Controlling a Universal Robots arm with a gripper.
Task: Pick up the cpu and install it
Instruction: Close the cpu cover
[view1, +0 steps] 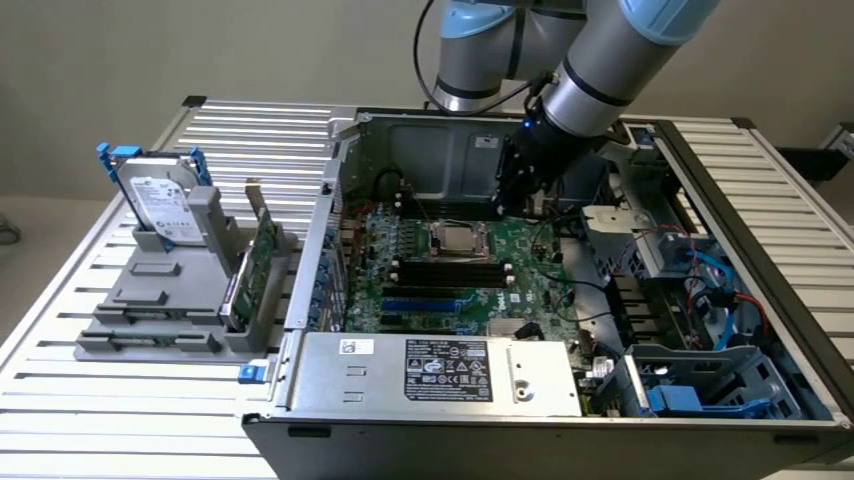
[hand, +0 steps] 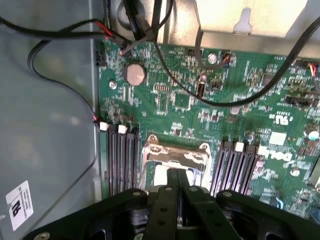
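Observation:
The cpu (view1: 458, 237) is a small silver square lying flat inside the metal socket frame (view1: 461, 225) on the green motherboard (view1: 534, 265), in the open computer case. In the wrist view the cpu (hand: 162, 175) shows as a pale patch inside the socket frame (hand: 175, 150), partly hidden by my fingers. My gripper (view1: 514, 212) hangs over the board just to the exterior view's right of the socket. Its black fingertips (hand: 177, 175) are pressed together, with nothing between them.
Black memory slots (hand: 122, 160) flank the socket on both sides. Loose black cables (hand: 200, 95) cross the board. The power supply (view1: 454, 370) sits at the case front. Outside the case, a hard drive (view1: 160, 205) and an upright green card (view1: 260, 255) stand on a grey rack.

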